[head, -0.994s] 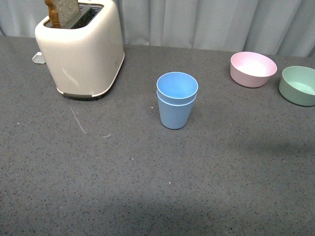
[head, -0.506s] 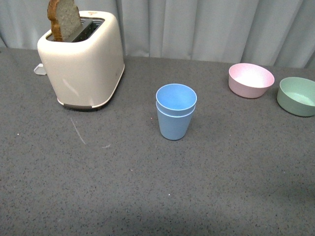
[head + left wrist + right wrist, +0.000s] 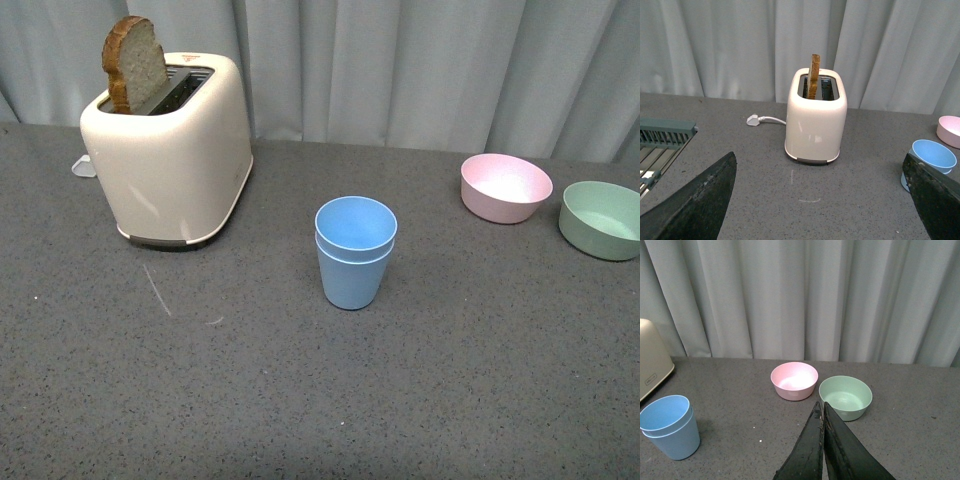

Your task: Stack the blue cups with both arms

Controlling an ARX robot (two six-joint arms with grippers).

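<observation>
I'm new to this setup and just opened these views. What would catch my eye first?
Probably the two blue cups, nested one inside the other and standing upright mid-table, clear of both arms. Next, the cream toaster at the far left with a slice of bread poking out of its slot. Off to the right sit a pink bowl and a green bowl, side by side near the curtain.

A pleated pale grey curtain (image 3: 420,70) hangs across the back at twelve o'clock. In front of it spreads a speckled dark grey tabletop (image 3: 480,350), evenly lit.
</observation>
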